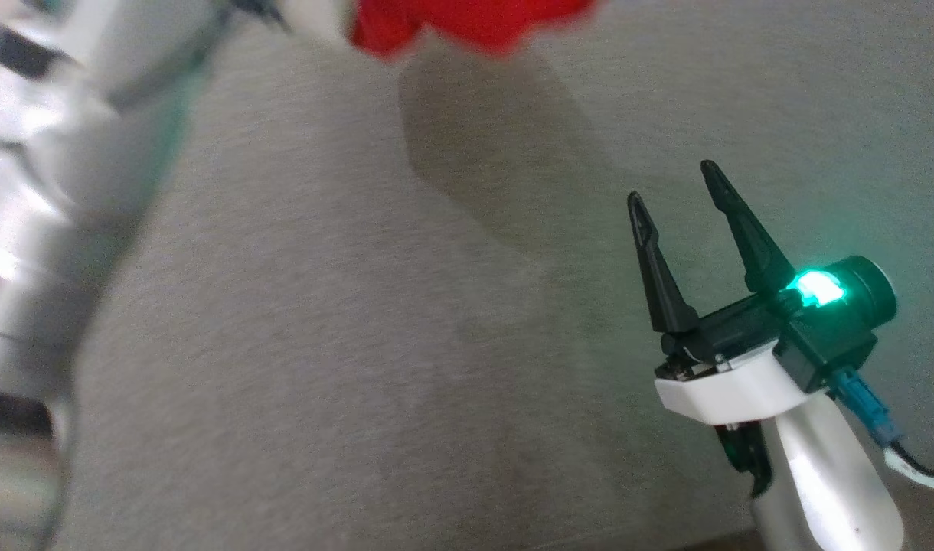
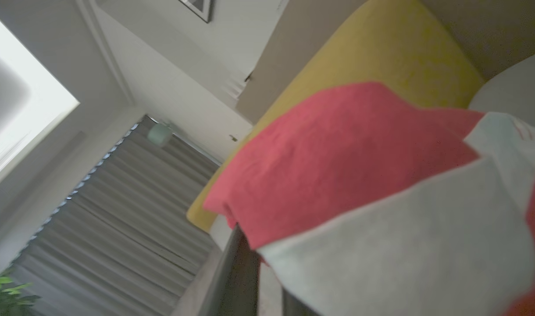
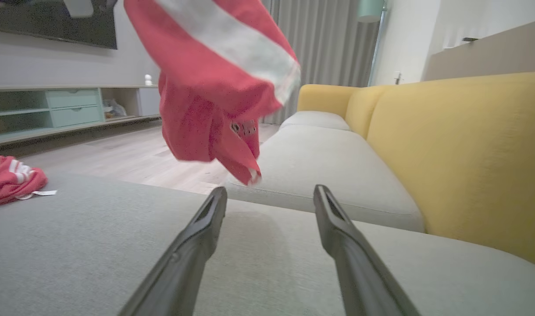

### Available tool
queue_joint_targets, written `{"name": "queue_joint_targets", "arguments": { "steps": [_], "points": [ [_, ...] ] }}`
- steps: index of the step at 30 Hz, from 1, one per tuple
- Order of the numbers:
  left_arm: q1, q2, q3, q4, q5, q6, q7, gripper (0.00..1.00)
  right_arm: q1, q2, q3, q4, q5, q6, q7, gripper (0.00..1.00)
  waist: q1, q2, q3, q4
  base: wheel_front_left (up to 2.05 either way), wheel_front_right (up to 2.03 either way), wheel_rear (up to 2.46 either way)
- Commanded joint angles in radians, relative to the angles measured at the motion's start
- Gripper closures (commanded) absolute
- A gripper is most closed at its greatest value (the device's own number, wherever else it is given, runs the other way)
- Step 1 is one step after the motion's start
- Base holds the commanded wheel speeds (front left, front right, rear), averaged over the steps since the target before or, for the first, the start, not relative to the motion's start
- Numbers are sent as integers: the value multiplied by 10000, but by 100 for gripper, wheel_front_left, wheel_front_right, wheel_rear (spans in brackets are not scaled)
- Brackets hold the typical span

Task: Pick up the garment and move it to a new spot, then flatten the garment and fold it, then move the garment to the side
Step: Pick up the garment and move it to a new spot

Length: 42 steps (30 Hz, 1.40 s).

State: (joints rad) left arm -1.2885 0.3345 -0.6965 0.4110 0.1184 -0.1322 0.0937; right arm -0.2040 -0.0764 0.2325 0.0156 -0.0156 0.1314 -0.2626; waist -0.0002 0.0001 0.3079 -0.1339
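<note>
The garment (image 1: 467,23), red with a white band, hangs in the air at the top edge of the head view and throws a shadow on the grey cushion (image 1: 360,344). My blurred left arm reaches up the left side, and my left gripper (image 1: 272,15) is shut on the garment's top. In the left wrist view the garment (image 2: 337,153) drapes close in front of the lens. The right wrist view shows the garment (image 3: 206,87) dangling bunched above the cushion, ahead of my right gripper (image 3: 269,189). My right gripper (image 1: 672,181) hovers open and empty low over the cushion.
A second red and white garment (image 3: 8,180) lies crumpled on the grey cushion at the far left. The yellow sofa backrest (image 3: 460,145) runs along the right. Beyond the cushion edge are a wooden floor (image 3: 131,158) and a low cabinet (image 3: 52,109).
</note>
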Motion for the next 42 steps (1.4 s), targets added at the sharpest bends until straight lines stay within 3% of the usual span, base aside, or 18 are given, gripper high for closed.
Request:
{"name": "queue_joint_targets", "arguments": {
  "steps": [1, 6, 10, 11, 12, 16, 20, 23, 27, 35, 42],
  "points": [
    [413, 114, -61, -221, -252, 27, 259, 100, -191, 136, 201, -318, 147, -7, 8, 0, 2, -1, 95, -1308, 0, 0, 0],
    [2338, -619, -1091, 452, -560, 163, 96, 100, -212, 241, 50, -234, 353, -7, 8, 0, 2, -1, 747, -2088, 0, 0, 0],
    [3784, -1391, -1743, 1838, -613, 670, -826, 100, -224, 256, 14, -220, 709, -7, 8, 0, 2, -1, 1070, -2384, 0, 0, 0],
    [4022, -1584, -1850, 2144, -579, 887, -1147, 65, -217, 257, 14, -217, 760, -7, 8, 0, 2, -1, 1093, -2394, 0, 0, 0],
    [4215, -1762, -1940, 2396, -532, 1123, -1496, 0, -202, 258, 4, -207, 787, -7, 8, 0, 2, -1, 1085, -2377, 0, 0, 0],
    [4965, -2264, -1961, 3038, -728, 1907, -2740, 0, 24, 259, -197, -89, 759, -7, 8, 0, 2, -1, 689, -1959, 0, 0, 0],
    [5846, -2336, -1533, 2892, -1168, 2887, -3408, 0, 396, 260, -301, 147, 615, -7, 8, 0, 2, -1, -97, -1240, 0, 0, 0],
    [6741, -2211, -1024, 2174, -1693, 3499, -3536, 0, 732, 260, -394, 361, 475, -7, 8, 0, 2, -1, -767, -542, 0, 0, 0],
    [8327, -1788, -107, 10, -2332, 4361, -3549, 0, 1184, 261, -512, 646, 372, -7, 8, 0, 2, -1, -1601, 326, 0, 0, 0],
    [11607, -1431, 1975, -3078, -3064, 5171, -3552, 0, 2090, 261, -649, 1038, 300, -7, 8, 0, 2, -1, -2815, 1272, 0, 0, 0],
    [13681, -1932, 3186, -4202, -2752, 4917, -3553, 0, 2651, 261, -700, 1167, 320, -7, 8, 0, 2, -1, -3340, 1553, 0, 0, 0]
  ]
}}
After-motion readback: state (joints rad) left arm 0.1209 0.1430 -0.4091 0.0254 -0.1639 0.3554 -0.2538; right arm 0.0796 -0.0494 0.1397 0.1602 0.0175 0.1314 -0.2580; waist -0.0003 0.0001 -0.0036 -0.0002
